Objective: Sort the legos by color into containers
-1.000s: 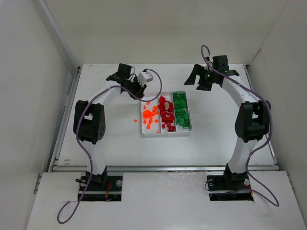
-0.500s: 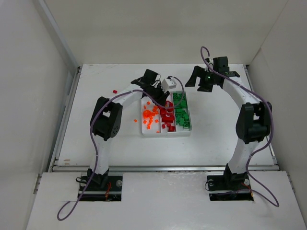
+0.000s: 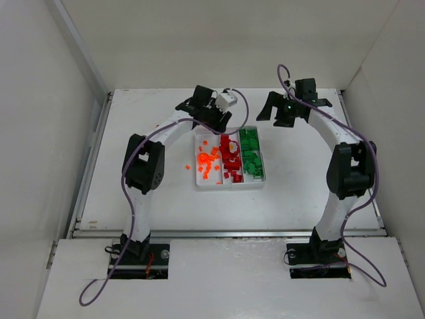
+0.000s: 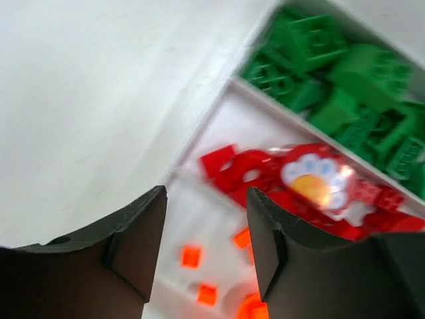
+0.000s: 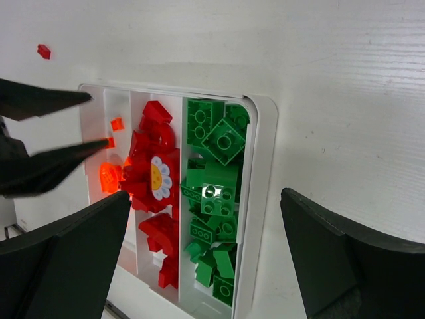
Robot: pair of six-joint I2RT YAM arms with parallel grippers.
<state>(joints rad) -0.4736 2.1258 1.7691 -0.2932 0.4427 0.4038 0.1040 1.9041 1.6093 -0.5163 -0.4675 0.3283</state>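
**Tray nearly sorted, strays on the desk**

The legos lie mostly in the tray: orange in its left compartment, red in the middle, green on the right. A stray red piece and a stray orange piece sit on the desk outside it. The left end effector hovers over the tray's far end, jaws apart and empty. The right end effector hangs wide apart beyond it. This looks like a drop-off; next, the left arm needs a small, square pinch on a stray.
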